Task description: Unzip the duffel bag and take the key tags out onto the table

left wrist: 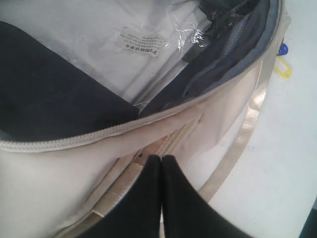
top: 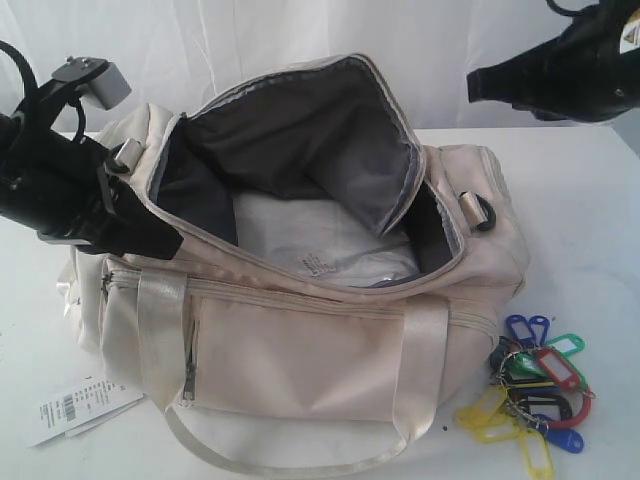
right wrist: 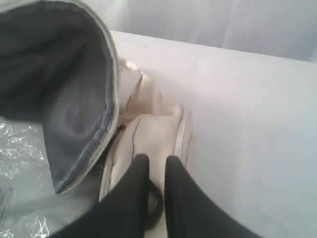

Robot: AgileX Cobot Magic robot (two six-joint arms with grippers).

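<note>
At the far left, a white paper barcode tag [top: 82,408] is lying on the table [top: 590,220] just beside the bag's front corner. Above it, the left gripper [left wrist: 161,159] is hovering over the left end of the duffel bag [top: 300,350]. Its two black fingers are pressing flat together with no gap, and nothing is showing between them. The tips are hanging in the air above the cream fabric.

The bag is sitting in the middle of the table with its top gaping wide. It is a large cream fabric duffel, with a shiny satin strap handle [top: 160,330] running down the front and looping over the tabletop. A front pocket zipper [top: 190,365] is standing vertical beside the strap. The top flap is standing up and showing its dark grey lining [top: 300,130]. A white plastic-wrapped filling [top: 320,245] with a small printed label is lying inside.

The key tags [top: 535,390] are lying out on the table just beside the bag's front right corner. They are a bunch of blue, green, red, black and yellow tags on rings.

At upper right, the right gripper [right wrist: 156,161] is hanging in the air above the bag's right end. Its fingers are standing a narrow slit apart and holding nothing.
</note>
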